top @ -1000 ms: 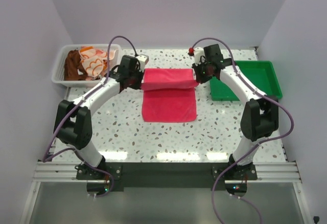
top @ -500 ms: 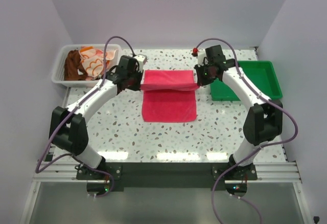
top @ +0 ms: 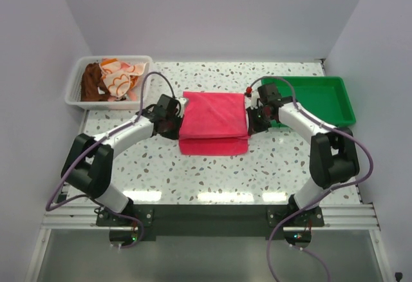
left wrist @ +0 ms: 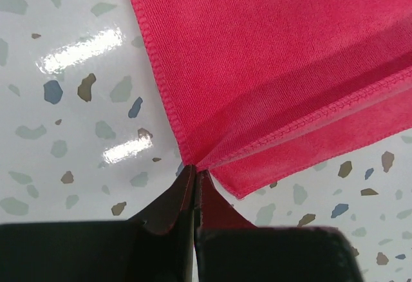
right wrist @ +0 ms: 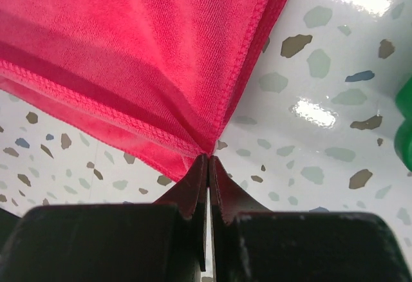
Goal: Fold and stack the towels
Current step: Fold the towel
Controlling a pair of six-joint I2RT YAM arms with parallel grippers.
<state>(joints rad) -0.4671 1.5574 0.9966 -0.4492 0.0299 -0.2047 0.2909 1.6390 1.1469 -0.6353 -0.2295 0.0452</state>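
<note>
No words, labels, brand marks or numbers can be read from where I stand: the pink towel (top: 214,120), the green tray (top: 347,98), the white basket (top: 76,82) and the speckled counter (top: 212,172) show no lettering.

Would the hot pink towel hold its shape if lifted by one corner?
Probably not: the hot pink towel creases softly where the left pincer and right pincer pinch its corners. Likely light, since fingertip pinches alone raise its edge.
</note>
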